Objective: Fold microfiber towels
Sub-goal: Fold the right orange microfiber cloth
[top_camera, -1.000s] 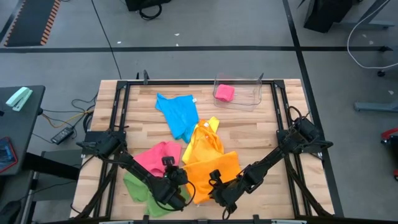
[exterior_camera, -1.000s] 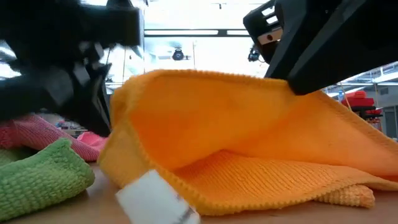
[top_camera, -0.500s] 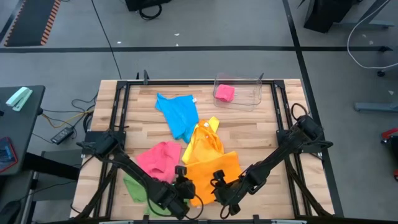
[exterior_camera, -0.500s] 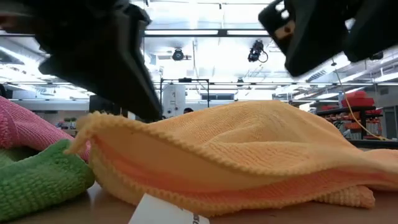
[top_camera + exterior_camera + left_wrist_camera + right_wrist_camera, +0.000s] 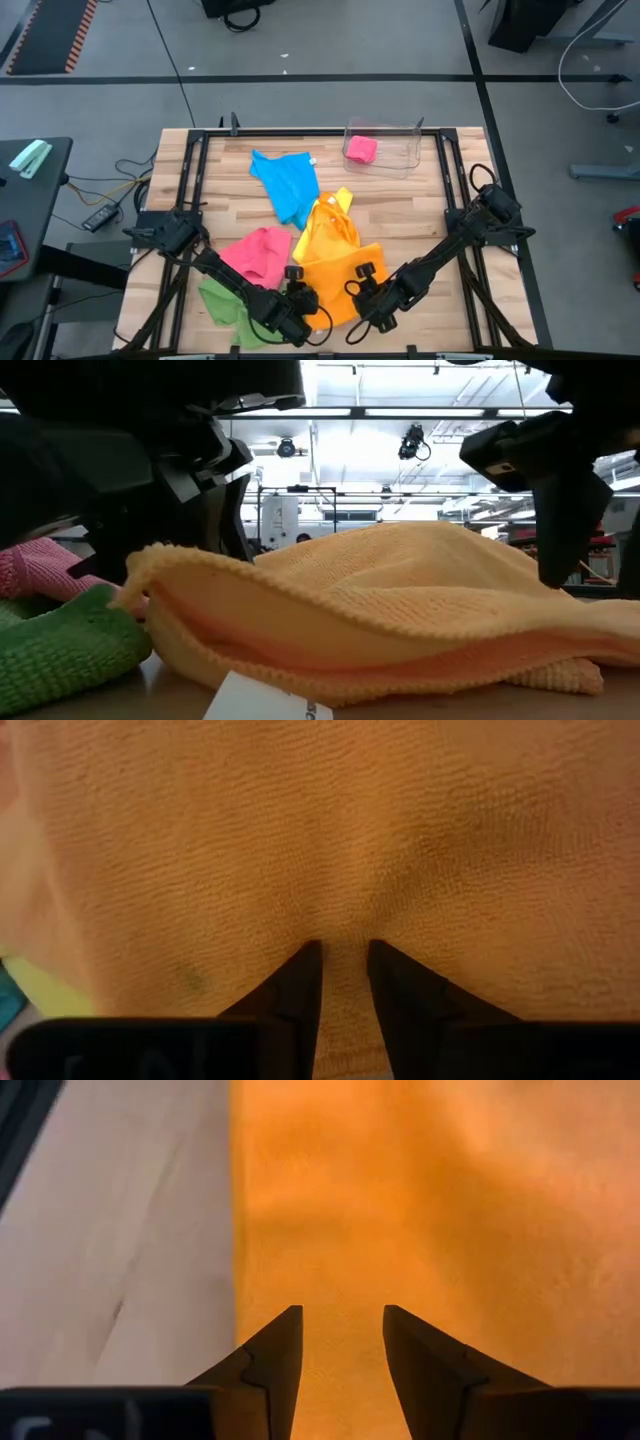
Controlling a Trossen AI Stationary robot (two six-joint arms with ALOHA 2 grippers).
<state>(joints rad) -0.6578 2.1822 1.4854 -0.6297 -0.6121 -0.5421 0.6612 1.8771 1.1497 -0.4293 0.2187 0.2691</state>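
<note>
The wooden desk (image 5: 420,215) carries everything, and the far half of it lies mostly bare. Spread across it are the microfiber towels: the orange towel (image 5: 335,275) at the near edge, doubled over on itself, the blue towel (image 5: 287,183) farther back, the yellow towel (image 5: 335,222) between the two, the pink towel (image 5: 255,250) and the green towel (image 5: 222,300) near-left. A clear bin (image 5: 385,150) at the far edge holds another small pink cloth.

The left pincer (image 5: 300,300) sits at the orange towel's near-left corner, its fingers (image 5: 300,985) slightly apart with cloth bulging between the tips; whether it grips that cloth I cannot tell. The right pincer (image 5: 368,292) hovers over the towel's near-right side, fingers (image 5: 275,1355) apart and empty, beside the straight side edge.

The cloth looks light, limp and grippy, so it will probably sag and drag rather than slide; corners and hems seem the best holds. Open room lies to the right of the orange towel; the left is crowded by pink and green.
</note>
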